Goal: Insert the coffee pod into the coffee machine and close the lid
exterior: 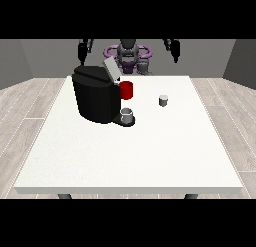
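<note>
Now pod (pixel 163 100) sits right of machine (pixel 97 94) w/ lid (pixel 111 69) up

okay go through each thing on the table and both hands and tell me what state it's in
Black coffee machine: upright, grey lid raised open.
Small grey coffee pod: on the table, outside the machine.
Grey cup: upright on the machine's base.
Hand at the view's left: raised, holding nothing.
Hand at the view's right: raised, holding nothing.

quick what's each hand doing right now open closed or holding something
Hand at the view's left: raised above the table, holding nothing; fingers cannot be told.
Hand at the view's right: the same.
</note>
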`<state>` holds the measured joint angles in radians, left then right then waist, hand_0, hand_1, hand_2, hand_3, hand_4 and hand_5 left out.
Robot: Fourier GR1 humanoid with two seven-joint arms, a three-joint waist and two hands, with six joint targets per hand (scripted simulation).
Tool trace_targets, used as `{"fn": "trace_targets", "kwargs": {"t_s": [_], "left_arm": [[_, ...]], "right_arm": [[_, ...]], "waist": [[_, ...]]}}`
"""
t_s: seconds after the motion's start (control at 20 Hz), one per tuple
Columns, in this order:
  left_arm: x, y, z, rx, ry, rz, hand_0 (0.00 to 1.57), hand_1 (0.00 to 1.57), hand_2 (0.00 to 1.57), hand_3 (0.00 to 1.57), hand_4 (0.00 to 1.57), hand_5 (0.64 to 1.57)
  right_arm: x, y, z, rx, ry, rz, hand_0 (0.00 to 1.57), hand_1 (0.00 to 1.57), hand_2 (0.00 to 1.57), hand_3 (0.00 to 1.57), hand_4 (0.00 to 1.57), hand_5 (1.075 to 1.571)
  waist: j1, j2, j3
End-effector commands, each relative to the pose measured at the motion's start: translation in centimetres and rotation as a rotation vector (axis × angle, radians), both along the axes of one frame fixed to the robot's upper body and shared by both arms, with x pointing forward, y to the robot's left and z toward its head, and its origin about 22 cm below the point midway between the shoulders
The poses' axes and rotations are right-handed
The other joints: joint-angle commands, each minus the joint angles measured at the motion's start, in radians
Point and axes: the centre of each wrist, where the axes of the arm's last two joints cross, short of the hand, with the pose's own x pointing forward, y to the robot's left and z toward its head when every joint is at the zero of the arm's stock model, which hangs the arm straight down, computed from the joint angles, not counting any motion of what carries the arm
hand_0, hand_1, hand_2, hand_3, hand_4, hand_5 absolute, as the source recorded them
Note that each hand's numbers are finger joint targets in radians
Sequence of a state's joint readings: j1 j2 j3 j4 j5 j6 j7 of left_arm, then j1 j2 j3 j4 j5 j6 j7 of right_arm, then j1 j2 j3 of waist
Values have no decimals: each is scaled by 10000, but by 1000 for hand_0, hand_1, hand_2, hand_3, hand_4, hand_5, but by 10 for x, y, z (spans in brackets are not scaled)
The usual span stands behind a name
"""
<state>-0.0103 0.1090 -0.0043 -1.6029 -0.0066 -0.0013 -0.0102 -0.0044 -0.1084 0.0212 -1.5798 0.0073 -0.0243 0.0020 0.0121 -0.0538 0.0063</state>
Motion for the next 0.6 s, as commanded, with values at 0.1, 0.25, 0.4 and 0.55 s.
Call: {"fn": "trace_targets", "kwargs": {"t_s": [0.1, 0.25, 0.4, 0.55], "left_arm": [[-9, 14, -7, -98, -409, -617, 0, 0, 0, 0, 0, 1571], [6, 0, -6, 119, -955, -726, 0, 0, 0, 0, 0, 1571], [23, 53, 19, 1934, -687, -292, 0, 0, 0, 0, 0, 1571], [43, 62, 19, 2038, -503, -182, 0, 0, 0, 0, 0, 1571]], "right_arm": [[-1, -3, -12, 89, 425, -225, 0, 0, 0, 0, 128, 1571], [-5, -12, -10, 363, 812, 409, 0, 0, 0, 0, 128, 1571], [1, -6, -2, 979, -999, -1201, 0, 0, 0, 0, 95, 1571], [11, 12, 6, 1028, -1612, -890, 0, 0, 0, 0, 145, 1571]], "waist": [[131, 203, -63], [-435, 353, -64], [-946, 774, -60], [-1185, 1408, -64]]}}
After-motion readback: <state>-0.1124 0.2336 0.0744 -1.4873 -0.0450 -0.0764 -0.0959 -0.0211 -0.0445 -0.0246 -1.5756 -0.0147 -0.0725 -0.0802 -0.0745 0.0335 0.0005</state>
